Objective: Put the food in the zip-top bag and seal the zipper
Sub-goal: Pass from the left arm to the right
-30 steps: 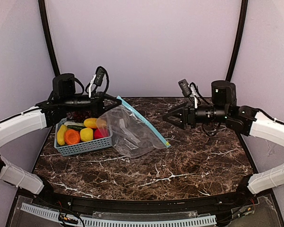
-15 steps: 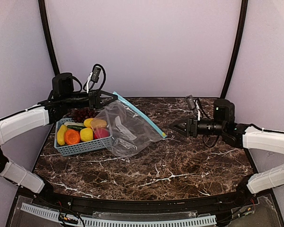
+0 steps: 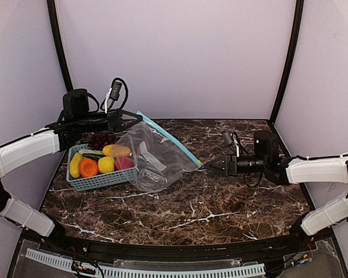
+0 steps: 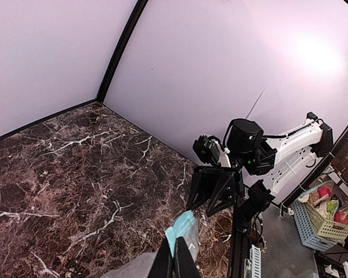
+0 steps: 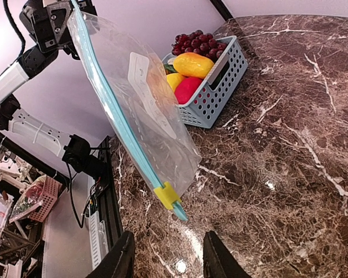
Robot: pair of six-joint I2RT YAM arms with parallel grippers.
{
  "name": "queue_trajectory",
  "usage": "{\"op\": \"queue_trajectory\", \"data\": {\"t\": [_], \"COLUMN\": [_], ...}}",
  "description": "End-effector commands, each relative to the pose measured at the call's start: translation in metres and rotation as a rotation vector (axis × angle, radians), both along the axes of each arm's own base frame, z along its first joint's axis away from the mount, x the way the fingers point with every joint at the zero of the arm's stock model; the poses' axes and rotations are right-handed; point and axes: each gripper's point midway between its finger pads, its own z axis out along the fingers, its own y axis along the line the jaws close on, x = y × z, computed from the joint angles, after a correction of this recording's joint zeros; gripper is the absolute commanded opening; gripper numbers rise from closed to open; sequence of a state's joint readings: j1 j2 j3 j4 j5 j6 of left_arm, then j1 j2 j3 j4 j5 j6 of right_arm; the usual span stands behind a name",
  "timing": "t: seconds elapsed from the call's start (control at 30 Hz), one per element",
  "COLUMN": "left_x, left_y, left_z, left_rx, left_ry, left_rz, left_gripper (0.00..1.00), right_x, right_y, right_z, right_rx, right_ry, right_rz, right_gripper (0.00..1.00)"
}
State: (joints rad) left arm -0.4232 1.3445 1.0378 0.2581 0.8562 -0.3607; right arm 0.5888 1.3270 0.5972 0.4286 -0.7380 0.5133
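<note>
Far left, the food (image 3: pixel 104 161) sits in the basket (image 3: pixel 104 180). The left gripper (image 3: pixel 136 117), pinched tight on the zipper (image 3: pixel 168 137), holds the zip-top bag (image 3: pixel 153 159) up by its top corner. The right gripper (image 3: pixel 206 167), fingers spread and holding nothing, hovers just beside the bag's lower corner.

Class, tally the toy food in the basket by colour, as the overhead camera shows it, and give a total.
yellow pieces: 3
orange piece: 1
red piece: 1
purple grapes, one bunch: 1
green cucumber: 1
Total: 7, plus a pale sliver beside the cucumber, too hidden to sort.
</note>
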Motion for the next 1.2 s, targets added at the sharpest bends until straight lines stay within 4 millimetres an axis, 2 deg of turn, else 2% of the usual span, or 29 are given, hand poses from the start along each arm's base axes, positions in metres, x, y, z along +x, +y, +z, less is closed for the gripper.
{"op": "queue_trajectory", "data": {"t": [0.0, 0.33, 0.9, 1.07, 1.17], "left_x": [-0.006, -0.005, -0.004, -0.004, -0.004], "left_y": [0.004, 0.004, 0.002, 0.002, 0.002], "left_z": [0.008, 0.007, 0.004, 0.004, 0.003], "left_rx": [-0.008, -0.01, -0.01, -0.009, -0.008], "left_ry": [-0.015, -0.008, 0.003, 0.005, 0.007], "left_rz": [-0.004, -0.007, -0.014, -0.014, -0.014], "left_gripper": [0.01, 0.01, 0.01, 0.01, 0.01], "right_x": [-0.001, 0.002, 0.013, 0.014, 0.013], "right_y": [0.004, 0.011, 0.023, 0.025, 0.026], "right_z": [0.0, -0.004, -0.003, -0.003, -0.002], "right_rx": [0.028, 0.028, 0.041, 0.047, 0.054], "right_ry": [-0.019, -0.012, -0.035, -0.037, -0.039], "right_rz": [0.038, 0.077, 0.116, 0.129, 0.137], "right_gripper": [0.37, 0.31, 0.29, 0.23, 0.15]}}
